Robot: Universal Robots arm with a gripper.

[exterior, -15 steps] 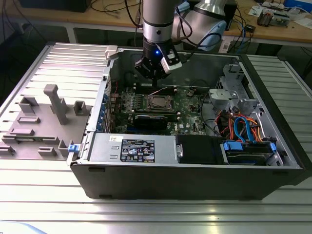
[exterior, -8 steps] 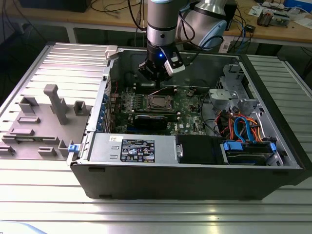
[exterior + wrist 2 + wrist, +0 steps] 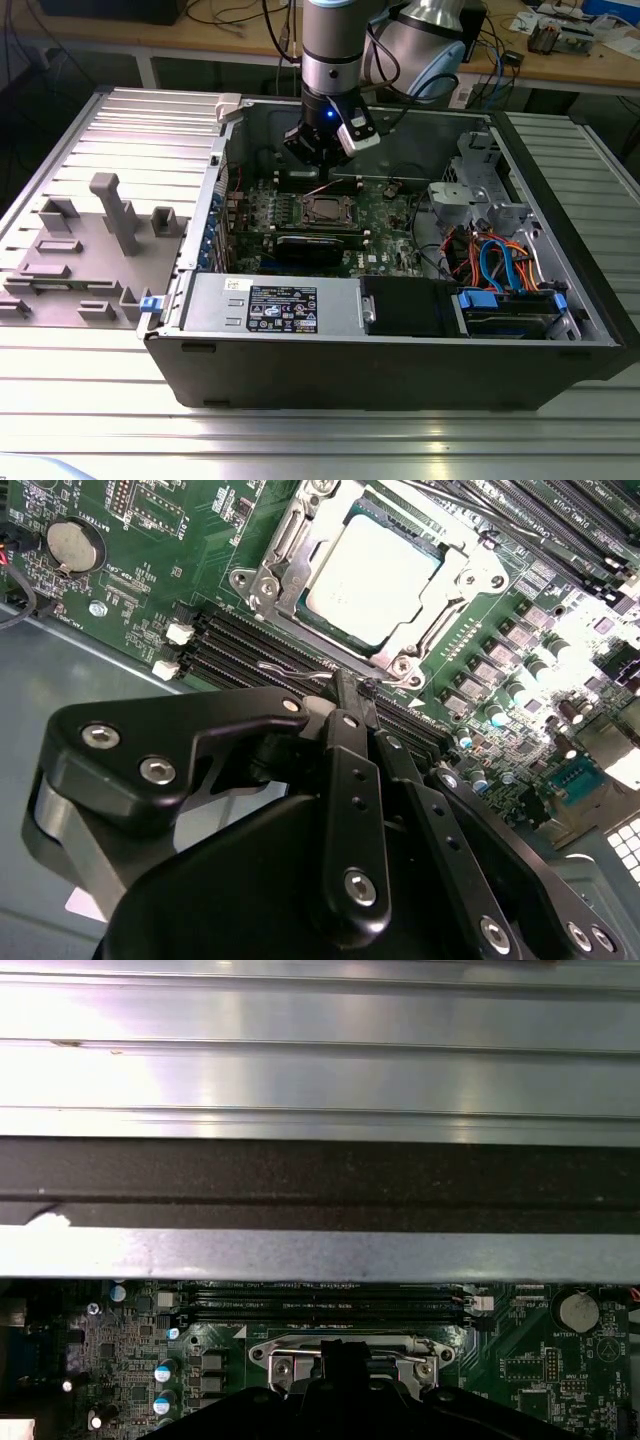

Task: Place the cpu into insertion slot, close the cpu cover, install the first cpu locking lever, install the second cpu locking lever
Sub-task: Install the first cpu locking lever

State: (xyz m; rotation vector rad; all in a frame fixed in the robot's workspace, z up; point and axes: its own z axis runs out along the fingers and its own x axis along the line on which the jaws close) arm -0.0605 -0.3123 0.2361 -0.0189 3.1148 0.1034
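Note:
The cpu point(image 3: 372, 572), a dull silver square, lies flat in the insertion slot point(image 3: 325, 210) on the green board point(image 3: 150, 580). The cpu cover point(image 3: 272, 568), a silver frame, lies down around it. A thin wire locking lever point(image 3: 290, 668) slants up and away from the socket's edge nearest the gripper. My gripper point(image 3: 358, 687) hangs over that edge with its black fingers shut, their tips right at the wire. I cannot tell whether the wire is pinched between them. From the exterior view the gripper point(image 3: 318, 160) sits inside the open case, just above the socket. The first wrist view has the cover point(image 3: 345, 1345) beyond the fingertips point(image 3: 345, 1355).
Long black memory slots point(image 3: 250, 640) run beside the socket, under the fingers. A coin battery point(image 3: 72, 543) sits on the board. A black card point(image 3: 318, 245), power supply point(image 3: 270, 305) and cabled drive cage point(image 3: 500, 270) crowd the case. Its metal wall point(image 3: 320, 1255) rises close behind. Grey fixtures point(image 3: 110, 220) stand outside.

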